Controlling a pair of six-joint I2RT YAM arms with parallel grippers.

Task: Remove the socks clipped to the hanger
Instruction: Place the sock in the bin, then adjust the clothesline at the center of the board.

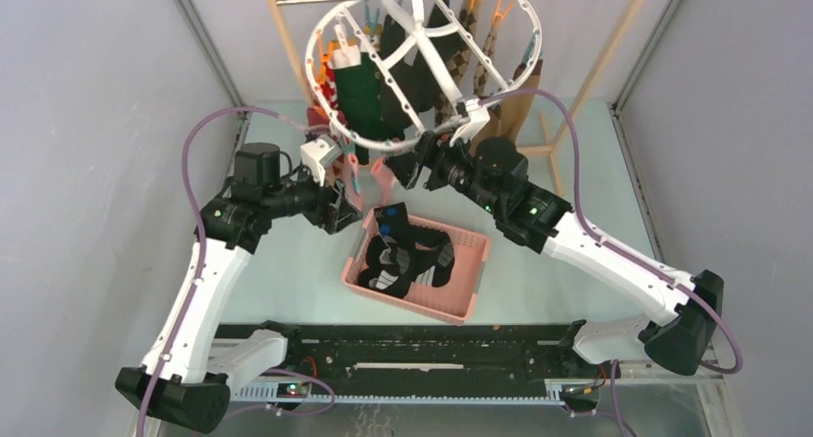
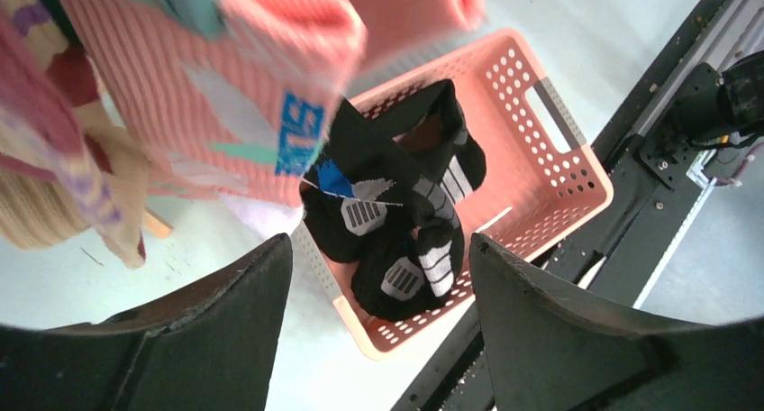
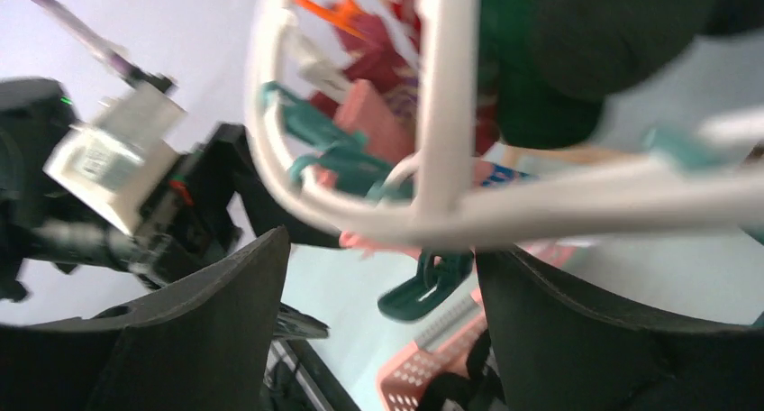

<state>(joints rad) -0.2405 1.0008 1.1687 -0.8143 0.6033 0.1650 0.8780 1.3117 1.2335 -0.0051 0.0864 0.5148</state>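
Note:
The white oval hanger (image 1: 419,34) hangs tilted from the wooden rack, with dark green (image 1: 360,97), black (image 1: 407,82) and argyle (image 1: 470,49) socks clipped to it. A pink sock (image 2: 225,95) with a blue label hangs just above my left gripper (image 2: 380,258), which is open and empty. My right gripper (image 3: 380,267) is open under the hanger's ring (image 3: 441,114). A loose teal clothespin (image 3: 422,289) dangles beyond its fingers, untouched. In the top view both grippers (image 1: 347,195) (image 1: 410,164) sit below the ring's near edge.
A pink perforated basket (image 1: 460,303) on the table below holds black socks with white marks (image 1: 407,250). The light wooden rack frame (image 1: 594,73) stands behind. Grey walls close both sides. A black rail (image 1: 412,346) runs along the near edge.

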